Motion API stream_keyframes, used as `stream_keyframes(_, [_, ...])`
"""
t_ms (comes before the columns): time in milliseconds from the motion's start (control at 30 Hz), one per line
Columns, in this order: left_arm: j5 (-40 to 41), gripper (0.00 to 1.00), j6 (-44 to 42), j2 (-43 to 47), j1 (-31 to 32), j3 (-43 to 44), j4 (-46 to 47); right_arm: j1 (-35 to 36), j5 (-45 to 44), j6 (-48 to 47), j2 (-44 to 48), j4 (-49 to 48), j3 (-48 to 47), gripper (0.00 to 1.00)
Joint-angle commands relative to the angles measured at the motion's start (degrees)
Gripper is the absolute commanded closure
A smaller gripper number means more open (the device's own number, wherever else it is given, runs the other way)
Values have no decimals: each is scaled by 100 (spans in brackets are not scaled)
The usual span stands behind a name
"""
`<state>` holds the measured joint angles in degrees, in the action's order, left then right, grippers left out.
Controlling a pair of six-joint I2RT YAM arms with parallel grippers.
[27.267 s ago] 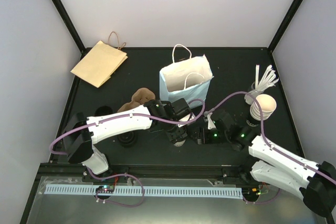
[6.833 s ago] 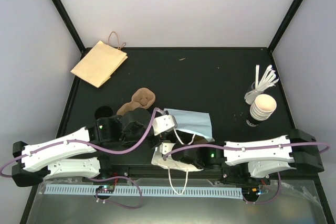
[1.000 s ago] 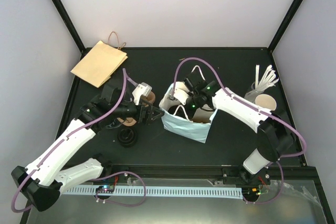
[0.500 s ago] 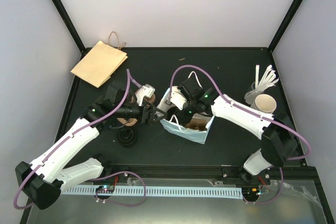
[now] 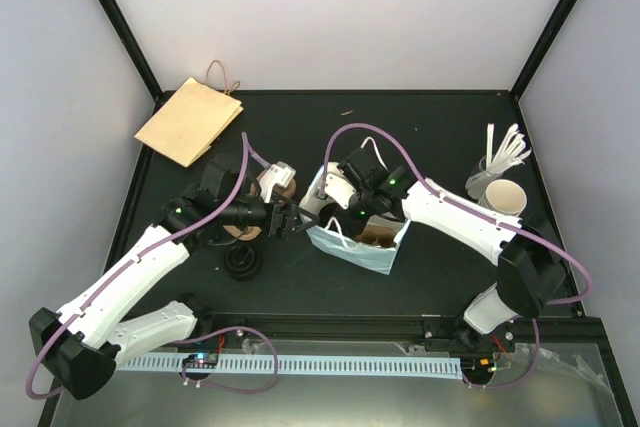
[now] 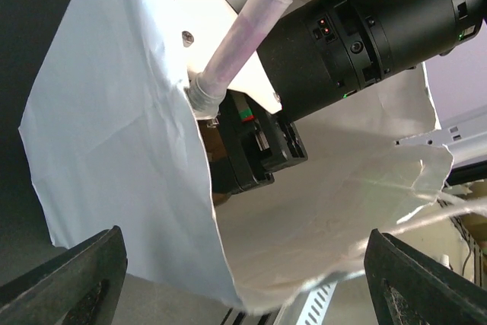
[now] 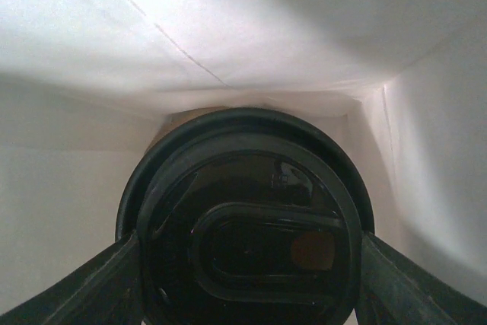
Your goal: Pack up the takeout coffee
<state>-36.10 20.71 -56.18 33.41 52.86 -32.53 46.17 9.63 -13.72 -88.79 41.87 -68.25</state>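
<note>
**A:** Why is the white bag (image 5: 362, 250) in the middle of the counter (image 5: 430, 137), between the two arms?

**B:** I'd judge it's so both arms can reach it. Its mouth gapes upward and the right arm (image 5: 455, 212) goes down through it. The left arm (image 5: 140, 262) comes in from the bag's other side.

**A:** What is the left end effector (image 5: 290, 219) doing?

**B:** It sits just beside the bag's near-left edge with its jaws spread wide and nothing pinched. It looks ready to steady or hold that wall. That is my reading, not something I can see.

**A:** And the right end effector (image 7: 249, 243)?

**B:** It is closed partway on the takeout coffee (image 7: 243, 188), with a finger against each side of the black lid. The cup is deep in the bag, with white paper walls on every side. I can't tell whether it is resting on the bottom.

**A:** What does each view show?

**B:** From above I can see the layout but not the cup, because the right wrist hides it. The right wrist view is the only one that shows the grip. The left wrist view shows the bag's crumpled wall, the right arm's wrist inside the mouth, and the left fingers standing well apart.
</note>
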Motion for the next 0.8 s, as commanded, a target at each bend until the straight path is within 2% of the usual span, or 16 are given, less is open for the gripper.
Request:
stream_keyframes(0, [-59, 12, -47, 137, -33, 12, 24, -57, -840, -123, -192, 517, 13, 36])
stream_keyframes(33, [-50, 12, -54, 130, -32, 20, 8, -57, -832, -117, -157, 521, -13, 25])
stream_keyframes(67, [-50, 12, -65, 126, -32, 34, -9, -56, -792, -122, -116, 536, -44, 4])
stream_keyframes(100, [-40, 12, -79, 119, -28, 56, -29, -60, -730, -135, -64, 560, -85, 1])
stream_keyframes(233, [-10, 12, -119, 108, -29, 146, -109, -64, -490, -140, 140, 695, -385, 0])
stream_keyframes(767, [55, 12, -184, 159, -30, 163, -267, -47, -447, -109, 507, 1144, -854, 0])
